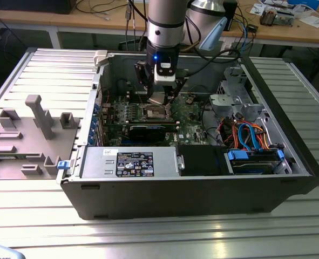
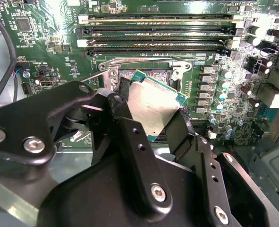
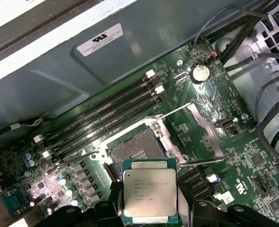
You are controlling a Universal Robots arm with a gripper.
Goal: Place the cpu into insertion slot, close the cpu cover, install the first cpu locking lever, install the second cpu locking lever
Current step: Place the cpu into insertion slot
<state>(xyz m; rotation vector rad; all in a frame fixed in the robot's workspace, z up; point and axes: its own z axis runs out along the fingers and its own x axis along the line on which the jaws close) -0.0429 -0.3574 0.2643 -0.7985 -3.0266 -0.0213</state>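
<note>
1. Slatted metal table (image 1: pixel 148 237), bearing the case and a grey fixture in the exterior view. Grey moulded fixture (image 1: pixel 24 145) at nine o'clock from the case.
2. Open-topped grey computer case (image 1: pixel 191 189) at the middle of the table. Inside it, power supply (image 1: pixel 129 162) at six o'clock and blue-tabbed drive bay (image 1: pixel 253 156) at four o'clock.
3. Robot arm (image 1: pixel 167 24), reaching down into the case from twelve o'clock.
4. Green motherboard (image 1: pixel 194 116) on the case floor, with long black memory slots (image 3: pixel 101 116) running parallel just beside the socket.
5. Gripper (image 2: pixel 148 113) low over the board, black fingers (image 2: pixel 130 142) pinching the chip by two opposite edges. In the exterior view, at twelve o'clock from the socket and just beside it.
6. Cpu cover (image 3: pixel 206 130), a thin silvery frame folded back off the socket and lying beside it over the board. Thin wire lever (image 3: pixel 170 111) unlatched, slanting past one corner.
7. Insertion slot (image 3: pixel 137 149) uncovered, dark pin field bare inside a silvery rim.
8. Cpu (image 3: pixel 150 189) held metal top upward and tilted in the second wrist view. Overlapping one edge of the slot, not seated; contact with the rim impossible to tell.
9. Silver coin cell (image 3: pixel 200 73), well apart from the slot, beyond the cover.
</note>
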